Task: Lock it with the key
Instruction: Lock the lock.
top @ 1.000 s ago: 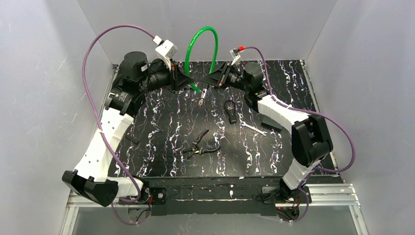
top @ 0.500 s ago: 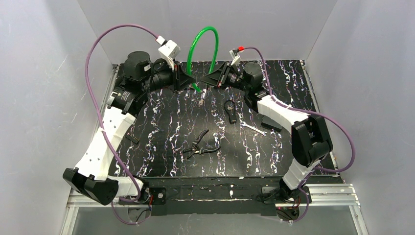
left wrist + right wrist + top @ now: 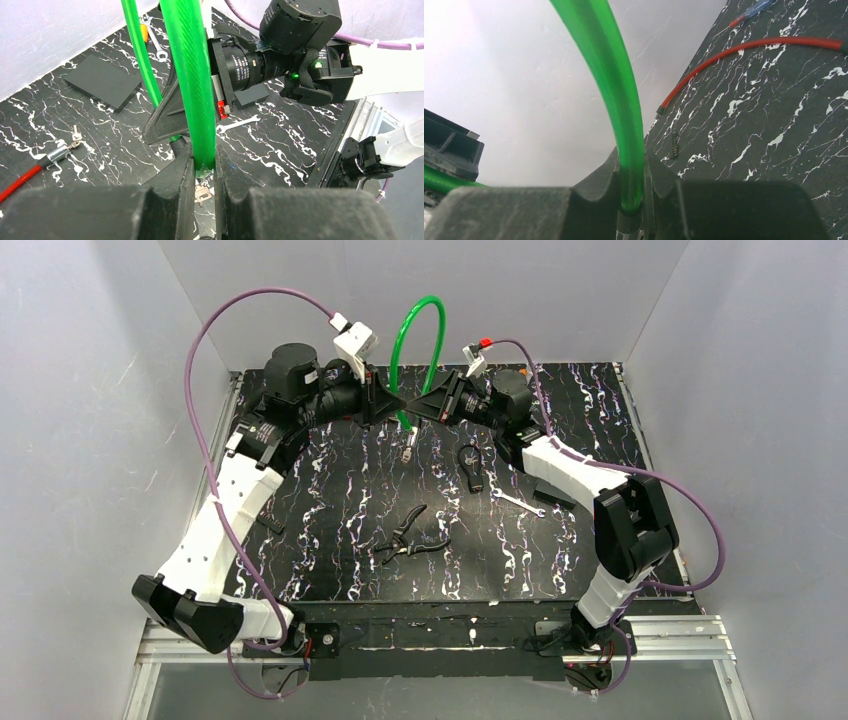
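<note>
A green cable lock (image 3: 421,318) arches up at the back of the table, and each gripper holds one of its ends. My left gripper (image 3: 392,405) is shut on one end of the cable (image 3: 192,75), which sticks out just past the fingertips (image 3: 185,165). My right gripper (image 3: 420,407) is shut on the other end (image 3: 616,90), just above a dark sleeve (image 3: 629,222). The left gripper is held above the right one, with a gap between them. A small metal key (image 3: 409,446) hangs below them; it also shows in the left wrist view (image 3: 201,194).
Black pliers (image 3: 408,537) lie mid-table. A black key fob (image 3: 471,465), a small wrench (image 3: 518,503) and a black block (image 3: 553,490) lie to the right. A red cable (image 3: 744,50) lies near the back wall. White walls close in on three sides.
My left gripper has moved right with its cable end until it is above the right gripper. The green loop has grown slightly narrower. The right arm has barely moved.
</note>
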